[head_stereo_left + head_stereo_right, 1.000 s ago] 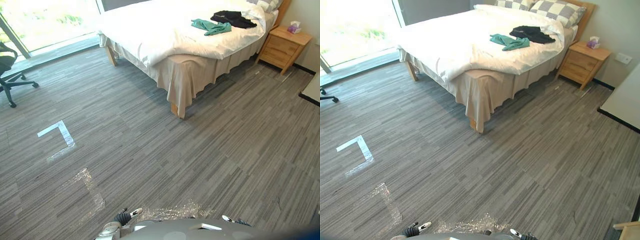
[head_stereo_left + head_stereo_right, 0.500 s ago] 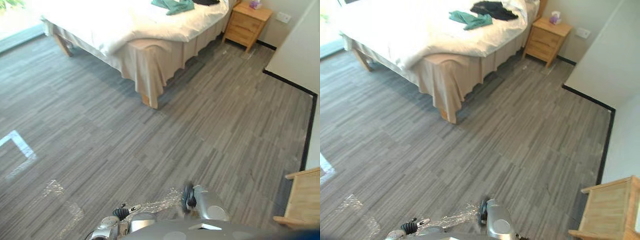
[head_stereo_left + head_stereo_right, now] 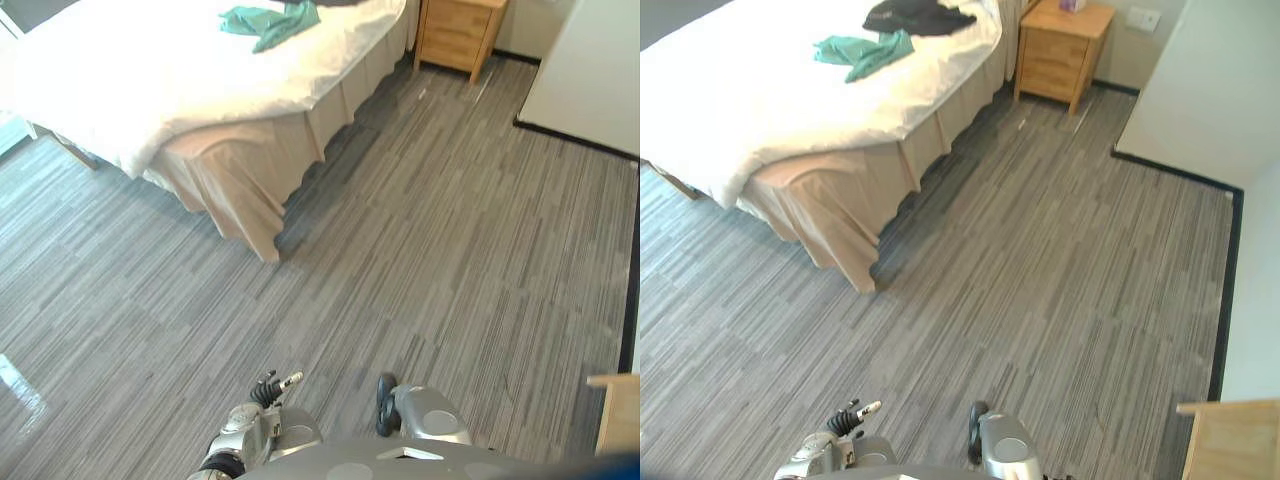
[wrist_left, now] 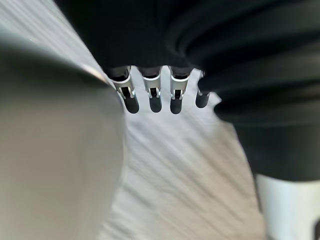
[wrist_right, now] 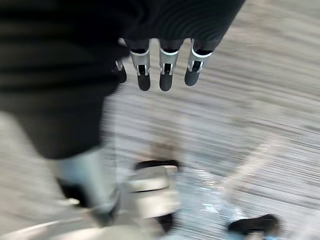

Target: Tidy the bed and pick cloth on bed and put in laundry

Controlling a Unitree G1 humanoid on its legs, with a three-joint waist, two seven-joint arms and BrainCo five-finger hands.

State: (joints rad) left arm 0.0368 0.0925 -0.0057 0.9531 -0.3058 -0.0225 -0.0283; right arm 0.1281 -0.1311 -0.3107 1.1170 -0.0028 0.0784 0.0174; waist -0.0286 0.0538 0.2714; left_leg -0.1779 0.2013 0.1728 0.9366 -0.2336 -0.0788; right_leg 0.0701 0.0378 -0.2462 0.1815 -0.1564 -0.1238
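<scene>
On the bed (image 3: 760, 110), at the far side of the room, lie two cloths. The green cloth (image 3: 862, 52) sits crumpled on the white blanket. The black cloth (image 3: 917, 15) is right next to it, closer to the head of the bed. I cannot tell if the two touch. The white blanket hangs over the near edge, and a tan skirt goes down to the floor (image 3: 1040, 250). The floor is grey with thin stripes. A wooden nightstand (image 3: 1058, 48) stands just beside the bed, against the wall. A bit of a light wooden piece of furniture (image 3: 1232, 440) peeks in at the low right corner.

Both hands are far from the bed and the cloths. The left hand (image 4: 155, 97) hangs down over the floor. Its fingers are straight, side by side with small gaps, and they hold nothing. The right hand (image 5: 166, 75) hangs over the floor too. Its fingers are also straight and a little spread, and they are empty.
</scene>
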